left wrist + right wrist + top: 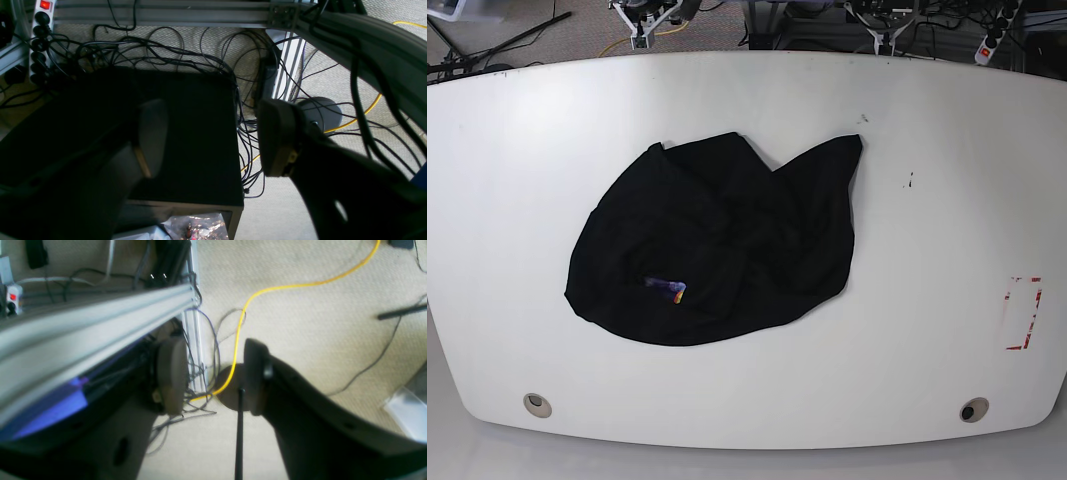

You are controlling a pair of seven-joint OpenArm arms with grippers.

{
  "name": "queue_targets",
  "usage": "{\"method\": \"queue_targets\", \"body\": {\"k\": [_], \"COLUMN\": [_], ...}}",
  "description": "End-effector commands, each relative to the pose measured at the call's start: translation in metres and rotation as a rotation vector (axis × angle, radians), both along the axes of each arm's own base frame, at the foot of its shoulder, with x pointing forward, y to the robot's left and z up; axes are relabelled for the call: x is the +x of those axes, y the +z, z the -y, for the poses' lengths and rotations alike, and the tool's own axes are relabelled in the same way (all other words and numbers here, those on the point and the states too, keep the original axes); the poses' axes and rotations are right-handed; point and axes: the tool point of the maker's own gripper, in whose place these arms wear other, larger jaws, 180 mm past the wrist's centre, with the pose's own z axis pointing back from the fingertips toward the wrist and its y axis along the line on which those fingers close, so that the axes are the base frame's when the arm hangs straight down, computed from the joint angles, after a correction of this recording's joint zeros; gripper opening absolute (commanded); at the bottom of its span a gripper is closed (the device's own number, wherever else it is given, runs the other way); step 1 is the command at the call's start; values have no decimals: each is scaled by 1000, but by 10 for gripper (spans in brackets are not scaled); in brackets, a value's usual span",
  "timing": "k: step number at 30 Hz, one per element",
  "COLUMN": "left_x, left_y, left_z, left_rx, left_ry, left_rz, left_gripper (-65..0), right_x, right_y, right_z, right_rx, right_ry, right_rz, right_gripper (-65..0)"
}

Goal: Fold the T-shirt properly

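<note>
Base view: the white worktop (927,350) fills most of the frame. The black T-shirt (717,240) lies on it, bunched and irregular in outline, from left of centre to just right of centre, its small purple-and-orange mark (667,289) facing up toward the lower left. Left hand (213,138), left wrist view: open, nothing between the fingers, dark box beyond. Right hand (215,376), right wrist view: likewise open and ungripping, with a yellow cable (237,330) visible beyond the gap.

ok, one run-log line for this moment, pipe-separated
T-shirt: rumpled on white table, not folded | left gripper: open, empty, off the cloth | right gripper: open, empty, off the cloth
</note>
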Motion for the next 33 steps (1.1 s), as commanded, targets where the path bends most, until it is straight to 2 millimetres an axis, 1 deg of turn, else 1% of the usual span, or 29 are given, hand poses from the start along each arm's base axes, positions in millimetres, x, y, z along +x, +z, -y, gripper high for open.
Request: {"method": "queue_targets", "body": {"k": [1,3,7,9,11,14,16,18,20,21,23,27,29,31,33], "left_x": [-1,-4,-19,-21,-25,-26,-27,-31,-32,-32,-39,-44,-43,-42,-42], "left_y": [3,5,11,17,24,36,47,55,68,74,85,117,131,145,159], "left_z": [-4,-4,-3,-3,-2,-1,1,-2,-9,-9,-8,-27,-33,-33,-30], "left_rx": [7,7,8,7,6,5,2,7,17,16,14,64,79,82,78], "left_ry": [-2,-6,-14,-23,-32,-45,-55,-65,-87,-93,-100,-80,-81,-90,-102], "left_rz": [37,50,62,88,112,151,180,195,220,235,247,296,318,341,362], "left_gripper": [-262,-262,-262,-262,-262,-262,-262,-262,-262,-262,-262,-262,-262,-262,-262], "right_x": [0,-2,-11,-14,-17,-28,-33,-36,-38,-41,-46,-59,-63,-65,-67], "right_y": [5,9,19,26,32,38,46,53,64,70,78,100,113,125,137], "right_z": [-1,-5,-14,-18,-21,-19,-21,-24,-27,-29,-30,-39,-43,-46,-39], "right_rx": [9,17,36,46,51,22,21,27,32,36,39,60,71,78,63], "right_ry": [4,10,29,36,40,39,43,47,51,52,54,63,64,62,45], "right_rz": [34,43,56,75,92,89,95,109,134,141,148,155,169,185,198], "right_gripper": [-387,-388,-388,-388,-388,-388,-388,-388,-388,-388,-388,-388,-388,-388,-388]}}
